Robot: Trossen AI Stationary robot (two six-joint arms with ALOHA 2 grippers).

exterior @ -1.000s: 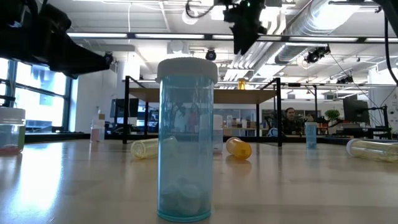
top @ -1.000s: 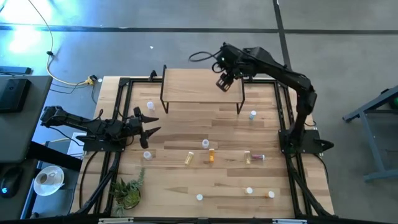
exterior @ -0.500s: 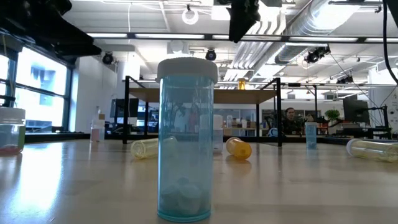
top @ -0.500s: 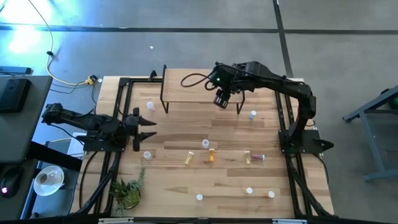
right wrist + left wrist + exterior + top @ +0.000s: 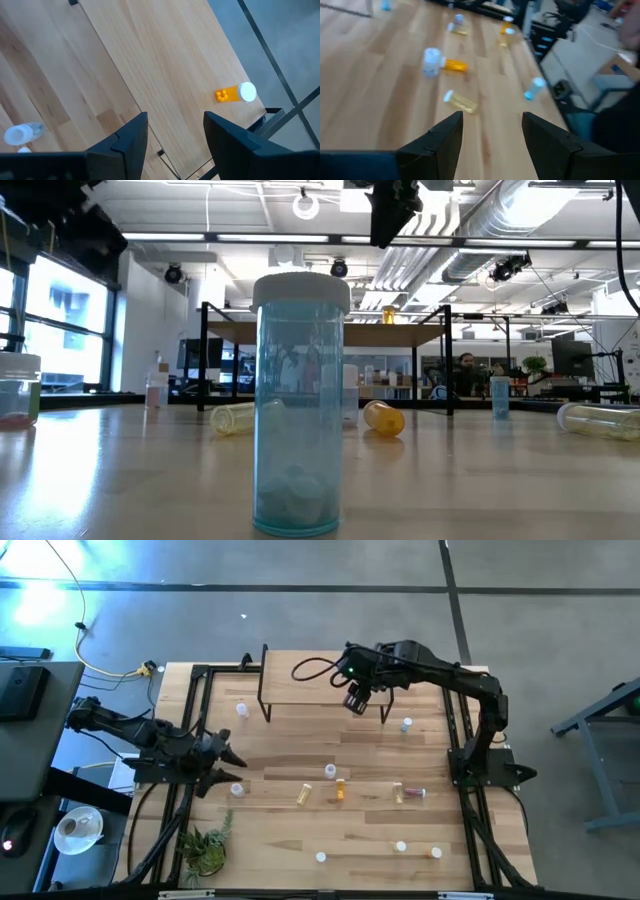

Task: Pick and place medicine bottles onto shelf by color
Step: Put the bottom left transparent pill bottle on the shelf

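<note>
The shelf [image 5: 310, 680] stands at the table's far side. An amber bottle [image 5: 234, 93] lies on its board near a corner and also shows in the low view [image 5: 388, 313]. My right gripper [image 5: 354, 702] hangs open high above the shelf's front edge, holding nothing [image 5: 175, 132]. My left gripper [image 5: 230, 762] is open and raised at the table's left edge [image 5: 492, 135]. Ahead of it are an upright clear bottle [image 5: 432, 61], an amber one [image 5: 455, 65] and a pale yellow one [image 5: 461, 102], both lying on their sides, and farther off a bluish one [image 5: 535, 89].
Several more bottles are scattered over the table: one left of the shelf [image 5: 242, 710], one right of it [image 5: 406, 725], two near the right side [image 5: 398, 794], three near the front edge [image 5: 400, 846]. A bluish bottle [image 5: 300, 400] stands close to the low camera. A plant [image 5: 205, 845] sits at the near left corner.
My left gripper has risen, tipped up toward level and rolled, drifting a little toward the table's near edge, still open. My right gripper has swung from over the shelf's board toward the near edge, to above the shelf's front edge, then stood still, open.
</note>
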